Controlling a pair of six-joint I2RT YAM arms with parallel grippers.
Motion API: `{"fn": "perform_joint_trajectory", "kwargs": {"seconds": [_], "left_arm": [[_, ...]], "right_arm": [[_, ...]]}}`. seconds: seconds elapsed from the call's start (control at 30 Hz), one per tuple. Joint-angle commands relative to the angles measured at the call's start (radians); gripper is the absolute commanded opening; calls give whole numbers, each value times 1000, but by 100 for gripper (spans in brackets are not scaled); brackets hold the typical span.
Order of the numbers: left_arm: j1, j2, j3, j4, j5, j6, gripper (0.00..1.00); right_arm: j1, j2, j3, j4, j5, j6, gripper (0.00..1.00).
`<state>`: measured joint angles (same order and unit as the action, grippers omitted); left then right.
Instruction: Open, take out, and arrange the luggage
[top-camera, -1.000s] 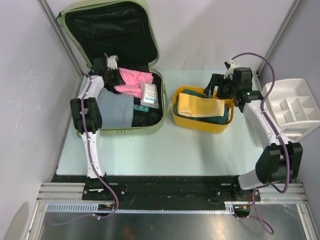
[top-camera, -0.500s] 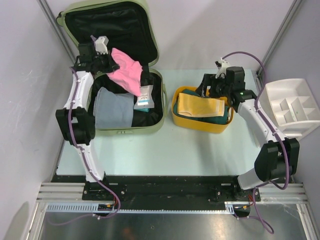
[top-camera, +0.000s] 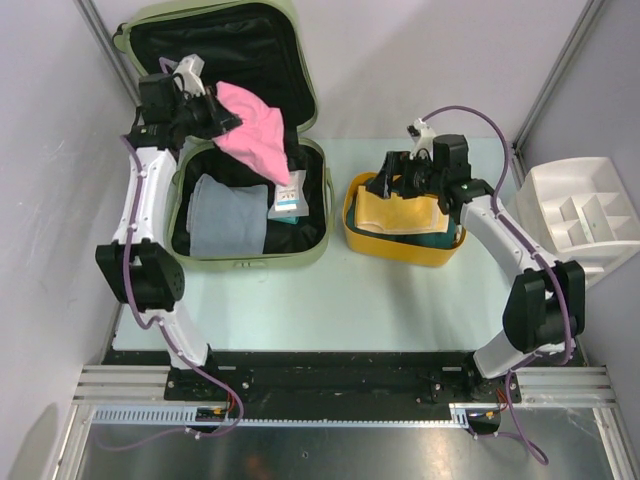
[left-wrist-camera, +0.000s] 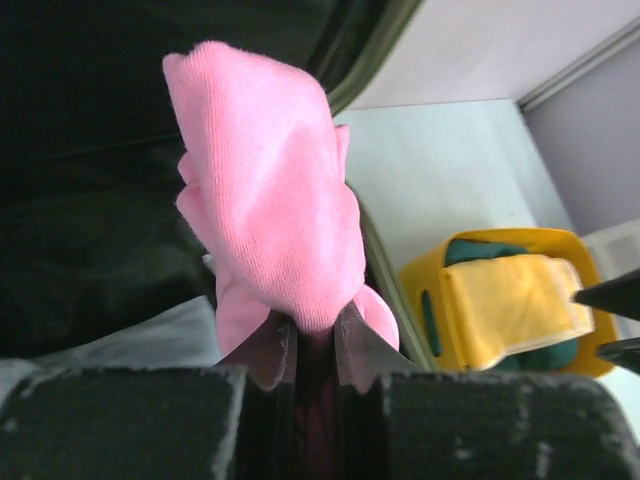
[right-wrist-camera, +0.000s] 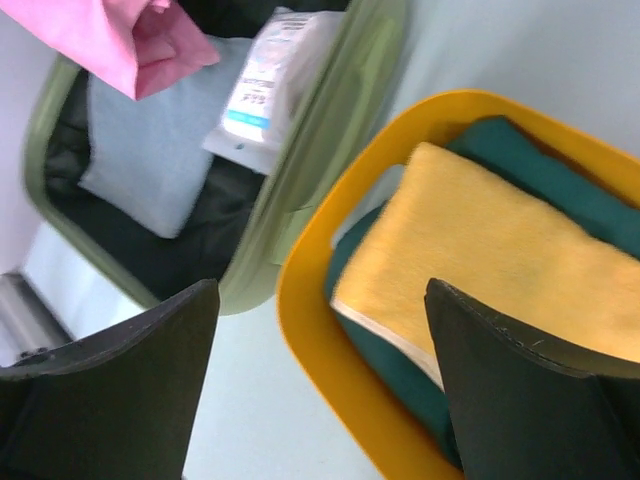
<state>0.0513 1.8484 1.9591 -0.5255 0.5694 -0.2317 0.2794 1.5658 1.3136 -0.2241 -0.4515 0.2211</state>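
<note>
The luggage (top-camera: 322, 205), a sage-green suitcase, lies open at the back left with its black-lined lid propped up. My left gripper (top-camera: 215, 118) is shut on a pink cloth (top-camera: 255, 132), which hangs above the suitcase's far end. In the left wrist view the pink cloth (left-wrist-camera: 265, 190) is pinched between my left gripper's (left-wrist-camera: 312, 335) fingers. A folded grey cloth (top-camera: 225, 228) and a white packet (top-camera: 290, 196) remain inside. My right gripper (top-camera: 392, 180) hovers open over the left end of the yellow tub (top-camera: 352, 225); in the right wrist view my right gripper (right-wrist-camera: 320, 300) holds nothing.
The yellow tub (right-wrist-camera: 470, 100) holds a folded yellow towel (right-wrist-camera: 500, 250) on a dark green cloth (right-wrist-camera: 530, 160). A white divided tray (top-camera: 580, 215) stands at the right edge. Grey walls and metal posts close in the back and sides.
My left gripper has lifted the pink cloth up out of the suitcase and toward the back left. My right gripper has moved left over the tub's left end.
</note>
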Motion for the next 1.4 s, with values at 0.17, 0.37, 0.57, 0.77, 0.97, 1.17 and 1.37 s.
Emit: {"fn": "perform_joint_trajectory", "kwargs": {"seconds": [0.17, 0.37, 0.57, 0.77, 0.97, 1.17, 1.37], "left_arm": [[-178, -103, 78, 65, 83, -138, 0], [-310, -66, 89, 151, 148, -219, 0], [-419, -20, 145, 225, 164, -276, 0], [-475, 15, 167, 242, 164, -273, 0], [-475, 54, 172, 245, 168, -284, 0], [-484, 60, 158, 259, 214, -317, 0], [-488, 54, 141, 282, 231, -342, 0]], "right_arm": [[9, 66, 13, 358, -352, 486, 100], [1, 89, -7, 502, -391, 728, 100], [-26, 70, -95, 541, -437, 840, 100], [-86, 5, -149, 583, -440, 842, 95], [-164, -72, -151, 494, -440, 716, 100], [-177, -27, -151, 502, -455, 655, 100], [-149, 16, -162, 453, -441, 598, 100]]}}
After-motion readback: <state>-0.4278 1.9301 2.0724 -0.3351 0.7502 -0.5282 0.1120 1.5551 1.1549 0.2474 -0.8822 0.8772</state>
